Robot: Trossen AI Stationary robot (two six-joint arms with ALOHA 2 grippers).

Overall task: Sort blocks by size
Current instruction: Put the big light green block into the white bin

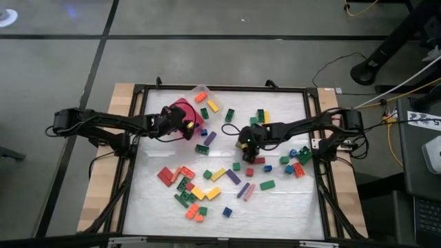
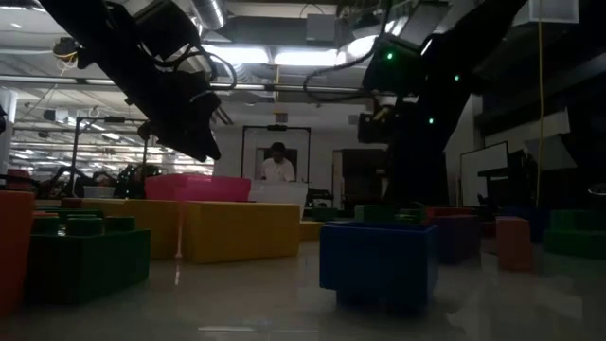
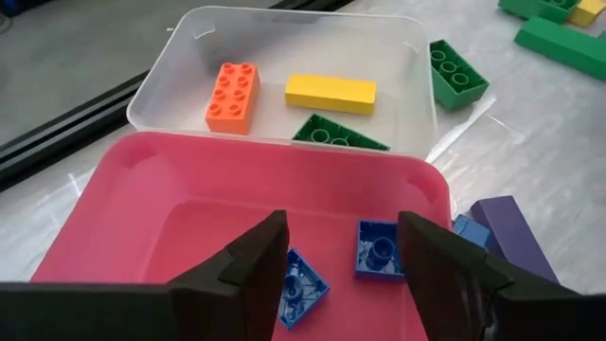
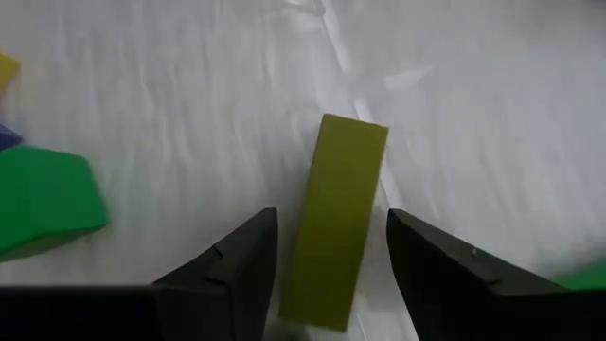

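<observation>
My left gripper (image 3: 343,237) is open above the pink tray (image 3: 189,204), near its right wall. Two small blue blocks (image 3: 301,289) (image 3: 379,251) lie studs-down on the tray's floor below the fingers. Behind it the clear tray (image 3: 284,47) holds an orange block (image 3: 232,97), a yellow bar (image 3: 329,93) and a green block (image 3: 339,135). Near the table's middle my right gripper (image 4: 331,220) (image 1: 244,146) points steeply down and is open. Its fingers stand on either side of a yellow-green bar (image 4: 336,223) that lies flat on the white table, with a gap showing on both sides.
Loose blocks lie over the white table, most of them in a cluster near the front (image 1: 196,189) and another at the right (image 1: 296,162). A purple bar (image 3: 511,232) lies beside the pink tray and a green block (image 4: 47,204) close to the right gripper. A person (image 2: 277,163) stands far behind the table.
</observation>
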